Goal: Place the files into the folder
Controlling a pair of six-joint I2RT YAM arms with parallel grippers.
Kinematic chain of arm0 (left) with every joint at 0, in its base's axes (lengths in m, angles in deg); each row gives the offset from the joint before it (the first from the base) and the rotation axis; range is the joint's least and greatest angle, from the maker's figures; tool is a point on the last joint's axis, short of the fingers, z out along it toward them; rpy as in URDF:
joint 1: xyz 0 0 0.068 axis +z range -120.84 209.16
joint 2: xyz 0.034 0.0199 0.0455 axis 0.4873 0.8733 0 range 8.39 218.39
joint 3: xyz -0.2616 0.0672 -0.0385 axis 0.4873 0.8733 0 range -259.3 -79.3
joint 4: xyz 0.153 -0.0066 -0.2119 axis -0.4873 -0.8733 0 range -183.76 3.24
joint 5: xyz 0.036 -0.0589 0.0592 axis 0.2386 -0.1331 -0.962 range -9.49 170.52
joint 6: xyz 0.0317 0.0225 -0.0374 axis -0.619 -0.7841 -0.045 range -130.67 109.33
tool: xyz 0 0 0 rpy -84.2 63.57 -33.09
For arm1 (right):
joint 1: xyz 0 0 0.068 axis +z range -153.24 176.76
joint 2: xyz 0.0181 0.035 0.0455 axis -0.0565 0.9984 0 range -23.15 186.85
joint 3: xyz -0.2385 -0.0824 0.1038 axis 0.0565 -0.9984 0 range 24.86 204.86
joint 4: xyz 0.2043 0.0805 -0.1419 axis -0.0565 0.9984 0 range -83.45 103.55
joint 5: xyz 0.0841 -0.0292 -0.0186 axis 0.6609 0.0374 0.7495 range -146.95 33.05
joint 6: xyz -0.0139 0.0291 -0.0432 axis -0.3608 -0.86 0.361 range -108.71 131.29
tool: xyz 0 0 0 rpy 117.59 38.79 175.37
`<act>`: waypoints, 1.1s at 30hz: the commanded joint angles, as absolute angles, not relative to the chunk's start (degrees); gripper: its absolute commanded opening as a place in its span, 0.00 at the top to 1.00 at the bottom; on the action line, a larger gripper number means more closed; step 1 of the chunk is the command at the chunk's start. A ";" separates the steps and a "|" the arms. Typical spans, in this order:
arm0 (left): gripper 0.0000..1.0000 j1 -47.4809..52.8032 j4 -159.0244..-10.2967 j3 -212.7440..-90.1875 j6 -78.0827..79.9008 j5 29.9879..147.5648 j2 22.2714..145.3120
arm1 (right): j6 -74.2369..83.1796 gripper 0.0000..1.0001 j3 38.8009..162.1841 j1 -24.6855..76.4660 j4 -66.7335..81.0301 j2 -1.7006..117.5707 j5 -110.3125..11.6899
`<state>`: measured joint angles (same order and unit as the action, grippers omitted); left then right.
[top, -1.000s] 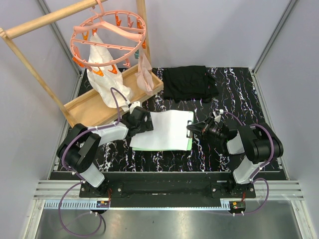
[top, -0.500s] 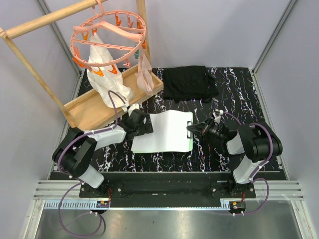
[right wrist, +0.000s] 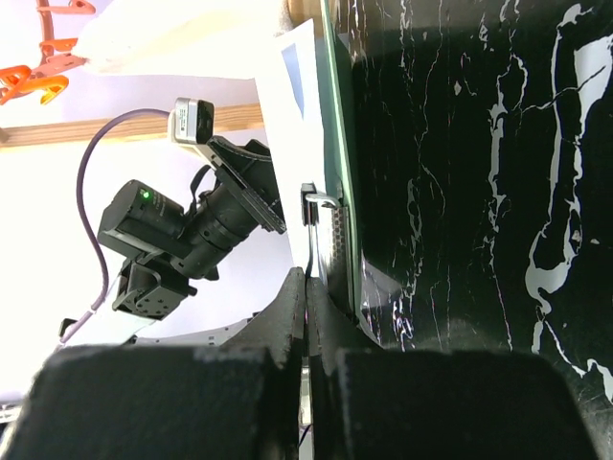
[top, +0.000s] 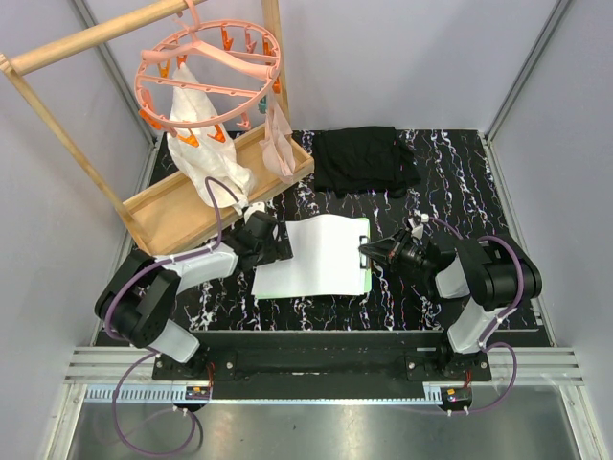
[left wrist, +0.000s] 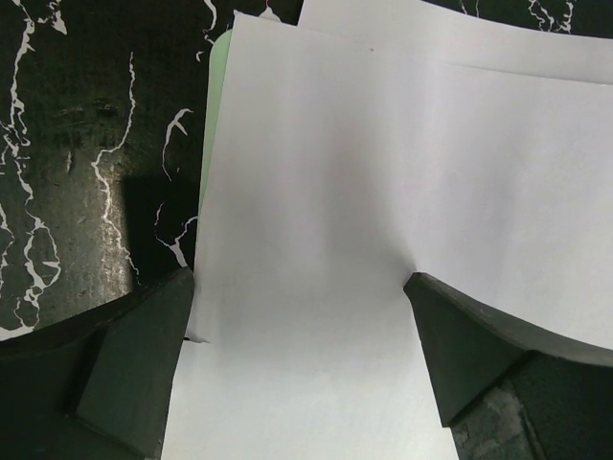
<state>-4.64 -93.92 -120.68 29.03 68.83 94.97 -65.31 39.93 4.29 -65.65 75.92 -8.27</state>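
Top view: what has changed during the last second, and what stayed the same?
The left fingers opened wider and moved slightly down the picture over the files. The right fingers stayed shut at the clip of the folder; the cloth did not move.

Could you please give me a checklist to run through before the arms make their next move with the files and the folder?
1. The left gripper is open, with one finger at the files' left edge and the other over the sheets: ok.
2. The right gripper is shut at the clip: ok.
3. The right gripper really holds the clip's lever: cannot tell.
4. The files lie on the folder, with green showing past their edge: ok.
5. The sheets are squared up: not ok, a second sheet sticks out askew.
6. The files are tucked under the clip: cannot tell.
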 commanded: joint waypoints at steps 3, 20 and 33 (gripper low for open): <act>0.01 -4.59 -98.63 -118.67 29.67 72.60 91.54 | -62.55 1.00 40.41 4.59 -65.44 72.66 -7.82; 0.01 -5.38 -96.18 -117.26 32.39 77.26 93.11 | -62.45 1.00 40.94 4.59 -64.90 72.83 -8.09; 0.01 -5.47 -94.15 -117.88 33.45 74.98 97.24 | -69.66 1.00 39.98 4.59 -77.03 75.03 -7.73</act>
